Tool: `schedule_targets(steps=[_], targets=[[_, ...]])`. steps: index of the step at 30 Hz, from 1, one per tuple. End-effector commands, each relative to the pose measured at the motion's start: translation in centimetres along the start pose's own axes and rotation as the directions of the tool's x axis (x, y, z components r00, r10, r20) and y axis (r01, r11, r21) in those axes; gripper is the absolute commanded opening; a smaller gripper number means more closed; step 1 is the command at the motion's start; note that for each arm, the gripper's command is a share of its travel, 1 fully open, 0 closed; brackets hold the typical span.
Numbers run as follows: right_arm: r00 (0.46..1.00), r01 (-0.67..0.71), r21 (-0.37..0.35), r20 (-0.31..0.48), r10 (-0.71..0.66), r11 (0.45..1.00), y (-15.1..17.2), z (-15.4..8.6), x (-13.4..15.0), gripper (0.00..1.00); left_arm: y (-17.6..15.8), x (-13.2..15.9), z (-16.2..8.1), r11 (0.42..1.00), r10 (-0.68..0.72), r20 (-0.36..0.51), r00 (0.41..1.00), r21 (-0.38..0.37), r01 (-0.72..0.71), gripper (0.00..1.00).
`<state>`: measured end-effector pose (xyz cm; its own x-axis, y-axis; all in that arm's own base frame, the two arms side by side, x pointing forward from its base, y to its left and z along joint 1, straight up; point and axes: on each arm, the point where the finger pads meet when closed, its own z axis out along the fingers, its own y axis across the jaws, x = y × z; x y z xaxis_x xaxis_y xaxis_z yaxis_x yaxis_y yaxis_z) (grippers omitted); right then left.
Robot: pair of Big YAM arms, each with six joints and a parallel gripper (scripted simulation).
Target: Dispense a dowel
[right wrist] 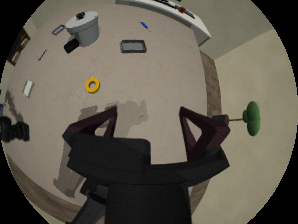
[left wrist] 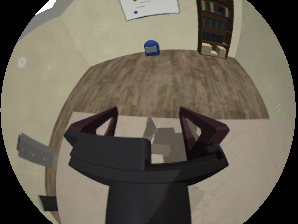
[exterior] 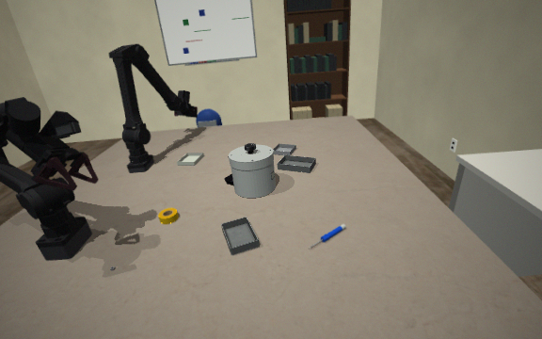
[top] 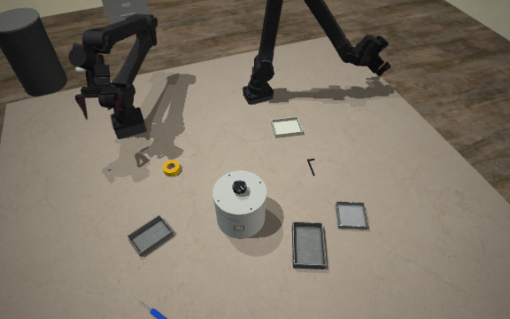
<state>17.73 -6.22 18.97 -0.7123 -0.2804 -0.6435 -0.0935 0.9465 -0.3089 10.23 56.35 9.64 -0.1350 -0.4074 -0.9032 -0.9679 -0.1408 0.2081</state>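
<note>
The grey cylindrical dispenser stands mid-table with a black knob on its lid; it also shows in the exterior view and, small, in the right wrist view. A small black tray lies at the dispenser's foot and is partly hidden by it; in the top view the dispenser hides it. I see no dowels. My left gripper is open and empty, stretched out over the far table edge. My right gripper is open and empty, held above the table by its base, far from the dispenser.
A yellow tape ring, a black hex key, a white tray, three grey trays and a blue screwdriver lie around the dispenser. A dark cylinder stands off the table.
</note>
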Motion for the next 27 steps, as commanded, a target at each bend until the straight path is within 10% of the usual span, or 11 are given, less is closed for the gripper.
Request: schedule_targets(steps=[1, 27], targets=[[1.0, 0.001, 0.003, 0.005, -0.001, 1.0, -0.1, -0.2, -0.2, 1.0, 0.0, -0.5, 0.0, 1.0, -0.005, 0.01, 1.0, 0.0, 0.005, 1.0], [0.995, -0.003, 0.057, 0.096, -0.002, 0.998, -2.4, -2.7, -4.7, 1.0, -2.7, -4.8, -0.6, 0.998, -0.019, 0.069, 0.997, 0.061, 0.015, 1.0]])
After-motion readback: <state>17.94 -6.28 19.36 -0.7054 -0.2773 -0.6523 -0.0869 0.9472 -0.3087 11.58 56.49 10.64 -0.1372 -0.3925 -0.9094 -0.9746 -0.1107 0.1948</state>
